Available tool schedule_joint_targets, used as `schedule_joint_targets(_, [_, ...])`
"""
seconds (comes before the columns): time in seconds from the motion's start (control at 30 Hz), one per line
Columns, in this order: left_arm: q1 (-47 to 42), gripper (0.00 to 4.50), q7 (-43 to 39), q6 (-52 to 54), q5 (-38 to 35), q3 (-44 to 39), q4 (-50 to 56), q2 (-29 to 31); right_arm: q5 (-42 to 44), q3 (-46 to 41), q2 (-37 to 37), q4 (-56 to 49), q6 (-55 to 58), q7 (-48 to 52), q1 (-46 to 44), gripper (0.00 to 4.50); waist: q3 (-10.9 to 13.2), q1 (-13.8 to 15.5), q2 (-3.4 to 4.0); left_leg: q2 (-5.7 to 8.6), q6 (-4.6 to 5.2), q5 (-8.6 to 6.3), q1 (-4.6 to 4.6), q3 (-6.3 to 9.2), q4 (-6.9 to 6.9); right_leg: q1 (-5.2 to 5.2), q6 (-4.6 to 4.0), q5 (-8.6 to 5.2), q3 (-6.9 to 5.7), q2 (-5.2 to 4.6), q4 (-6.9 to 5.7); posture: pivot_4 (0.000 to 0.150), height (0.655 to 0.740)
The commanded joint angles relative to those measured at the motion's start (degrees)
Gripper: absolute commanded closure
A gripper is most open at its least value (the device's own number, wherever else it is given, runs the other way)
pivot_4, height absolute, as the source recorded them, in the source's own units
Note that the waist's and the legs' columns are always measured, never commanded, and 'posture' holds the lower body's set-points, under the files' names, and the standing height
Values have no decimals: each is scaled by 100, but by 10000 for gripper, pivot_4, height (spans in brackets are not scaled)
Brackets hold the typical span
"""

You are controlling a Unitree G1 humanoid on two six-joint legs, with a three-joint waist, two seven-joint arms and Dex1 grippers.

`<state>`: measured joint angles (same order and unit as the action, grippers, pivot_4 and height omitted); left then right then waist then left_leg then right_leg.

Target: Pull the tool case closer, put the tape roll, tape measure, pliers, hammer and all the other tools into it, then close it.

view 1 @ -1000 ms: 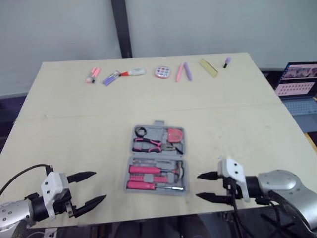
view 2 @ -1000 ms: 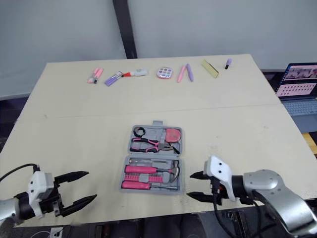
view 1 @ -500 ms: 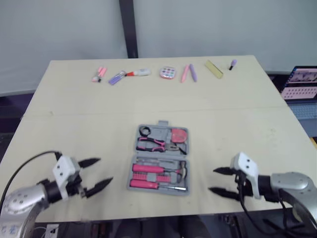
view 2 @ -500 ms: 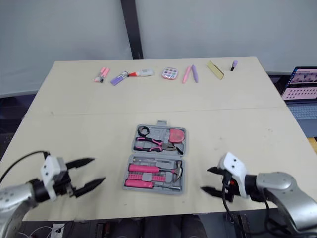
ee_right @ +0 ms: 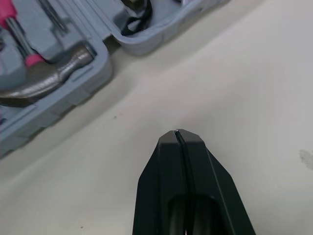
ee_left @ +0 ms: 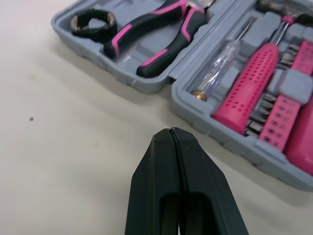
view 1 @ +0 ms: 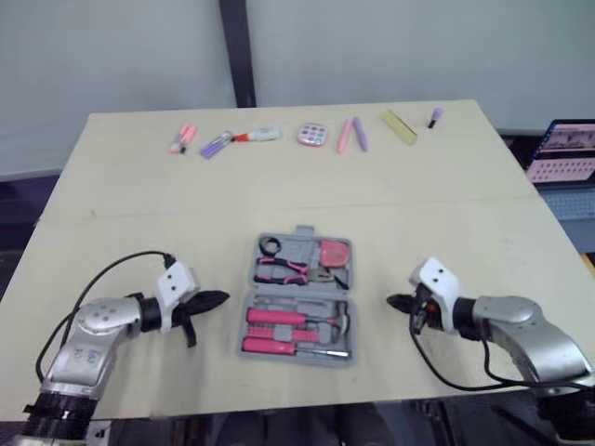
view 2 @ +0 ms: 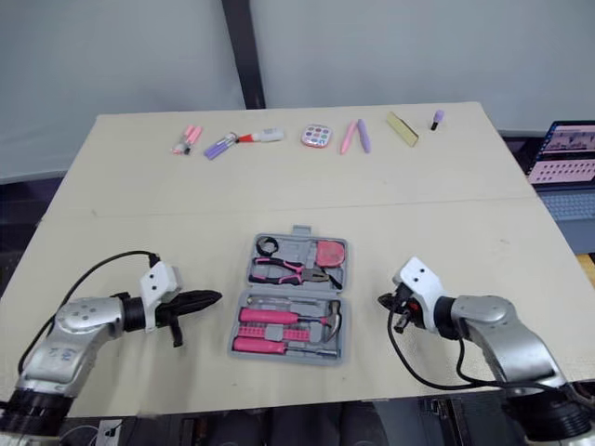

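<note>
The grey tool case (view 1: 299, 229) lies open and flat on the pale desk (view 1: 446, 232), in the middle and near the front edge, between your two arms. Your left pincer (view 1: 221, 298) hovers just beside the case's left side, its two black fingers pressed together and holding nothing. Your right pincer (view 1: 390, 301) is near the case's right side, a little further off, fingers likewise together and empty. Inside the far half of the case sit the black tape roll (view 1: 271, 245), the pink-and-black pliers (view 1: 282, 268) and the pink tape measure (view 1: 330, 253). The near half holds a pink-handled screwdriver, a clear-handled one and the hammer (ee_right: 44, 81), each resting in a moulded slot. Along the far edge of the desk, well apart from the case, lies a row of pens and markers (view 1: 223, 142); these look like stationery rather than tools. Judging from this, the case has been brought close and the packing looks finished, with every named tool seated. What remains is the closing: one half has to be folded over the other and shut, and neither pincer is touching the case yet.
</note>
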<state>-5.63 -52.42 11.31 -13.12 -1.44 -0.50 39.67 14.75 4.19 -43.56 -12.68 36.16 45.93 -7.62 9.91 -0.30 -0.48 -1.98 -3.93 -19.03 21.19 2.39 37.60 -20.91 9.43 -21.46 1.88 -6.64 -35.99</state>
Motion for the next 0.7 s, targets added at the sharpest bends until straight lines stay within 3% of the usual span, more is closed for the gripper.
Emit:
schedule_joint_targets(0.03, [-292, 44546, 102, -232, 274, 228, -229, -126, -263, 97, 180, 160, 7, -327, -270, 45000, 0, 7, -1, 0, 0, 0, 0, 0, 9, 0, 0, 0, 0, 0, 0, 1500, 7400])
schedule_joint_targets(0.7, [-946, 44546, 508, -1144, 916, 735, -1762, -949, -697, 797, 621, 699, -211, -137, -892, 45000, -2, 17, 2, 1, 1, -1, -1, 2, 30, 7, 3, 1, -9, -1, -9, 1500, 7400])
